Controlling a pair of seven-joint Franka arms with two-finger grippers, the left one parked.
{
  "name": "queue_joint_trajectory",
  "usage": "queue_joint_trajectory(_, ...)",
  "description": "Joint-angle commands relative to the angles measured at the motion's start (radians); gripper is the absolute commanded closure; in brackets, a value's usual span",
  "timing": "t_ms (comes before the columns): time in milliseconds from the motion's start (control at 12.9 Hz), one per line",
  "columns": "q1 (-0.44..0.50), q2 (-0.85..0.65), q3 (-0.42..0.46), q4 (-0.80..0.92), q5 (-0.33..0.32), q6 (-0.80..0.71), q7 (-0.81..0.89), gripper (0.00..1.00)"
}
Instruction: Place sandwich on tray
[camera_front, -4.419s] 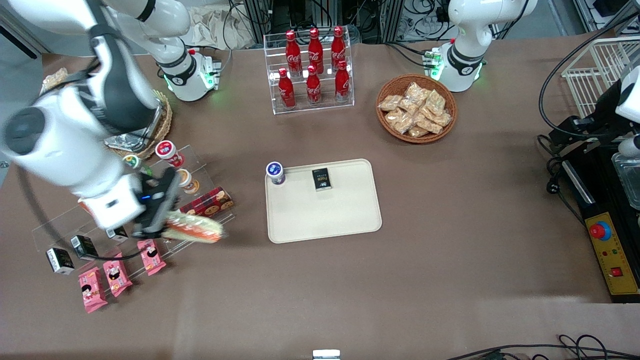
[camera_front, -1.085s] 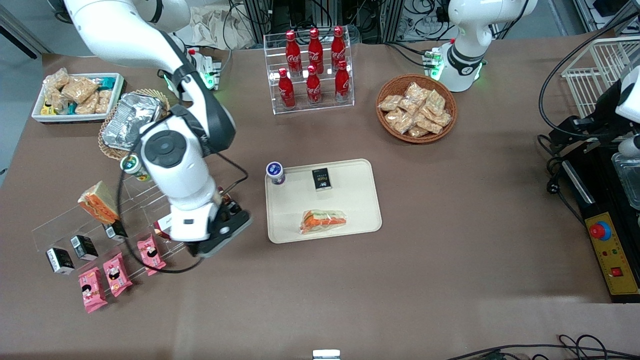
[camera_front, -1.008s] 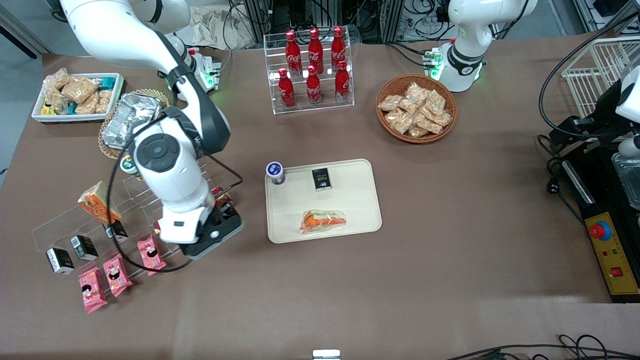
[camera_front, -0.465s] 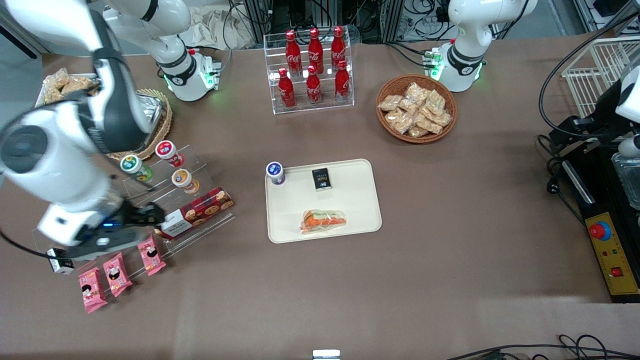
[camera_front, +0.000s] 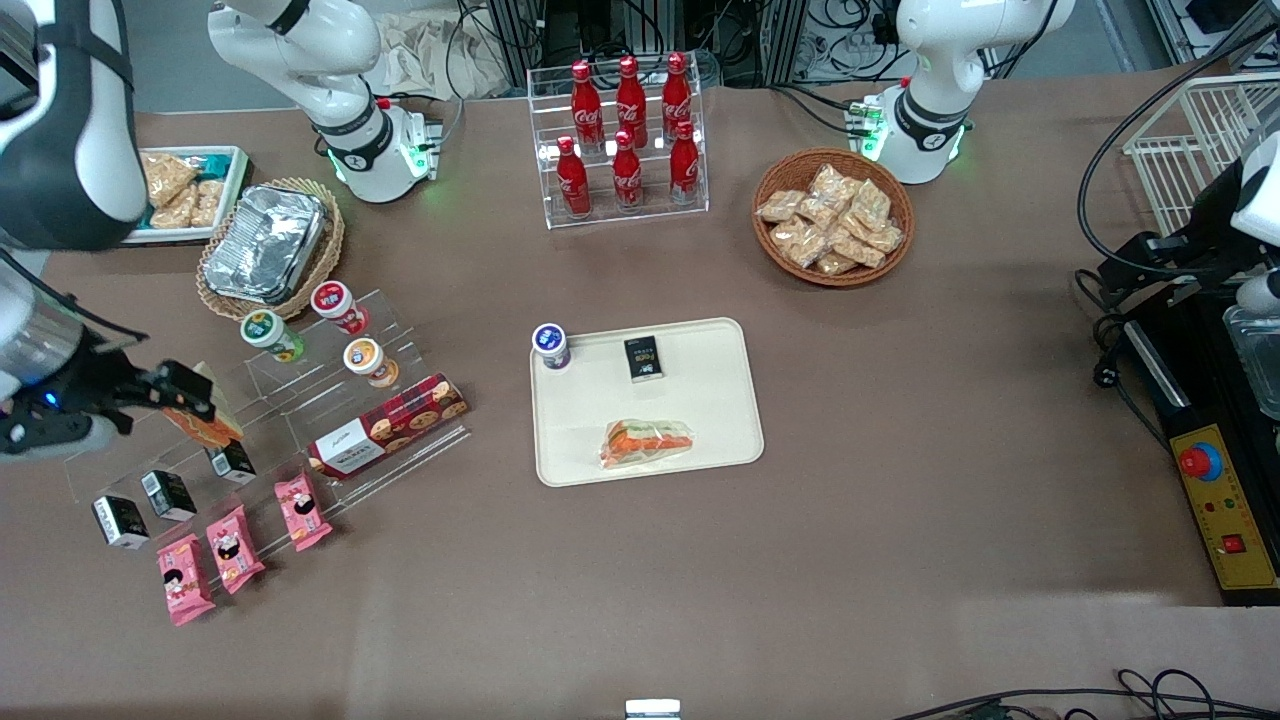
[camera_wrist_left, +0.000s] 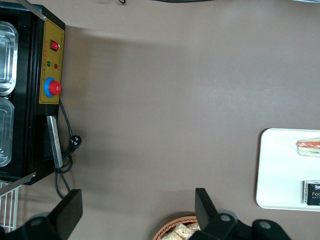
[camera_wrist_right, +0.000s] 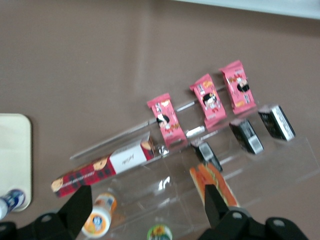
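Note:
The sandwich (camera_front: 645, 442), a clear-wrapped wedge with orange and green filling, lies flat on the cream tray (camera_front: 700, 400), on the part nearest the front camera. Both also show in the left wrist view: the sandwich (camera_wrist_left: 307, 148) and the tray (camera_wrist_left: 280, 170). My gripper (camera_front: 170, 390) is open and empty, far from the tray toward the working arm's end of the table. It hangs over the clear acrylic shelf (camera_front: 300, 400), close to the second wedge sandwich (camera_front: 205, 420). The right wrist view shows my gripper (camera_wrist_right: 147, 210) spread wide with that second sandwich (camera_wrist_right: 215, 185) by one finger.
On the tray stand a small bottle (camera_front: 550, 345) and a black packet (camera_front: 645, 358). The shelf holds yogurt cups (camera_front: 330, 300), a cookie box (camera_front: 390, 425), black boxes and pink packets (camera_front: 230, 545). A foil container (camera_front: 265, 243), a cola rack (camera_front: 625, 140) and a snack basket (camera_front: 833, 215) stand farther from the camera.
My gripper carried the sandwich from the shelf and left it on the tray. In the last second the arm moved farther from the tray, still above the shelf, beside the second sandwich.

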Motion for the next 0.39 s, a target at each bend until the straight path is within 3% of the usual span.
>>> queue_joint_trajectory(0, -0.031, -0.047, -0.002, -0.044, 0.031, -0.018, 0.007, 0.00)
queue_joint_trajectory(310, -0.038, -0.048, -0.002, -0.035, 0.020, -0.109, 0.074, 0.00)
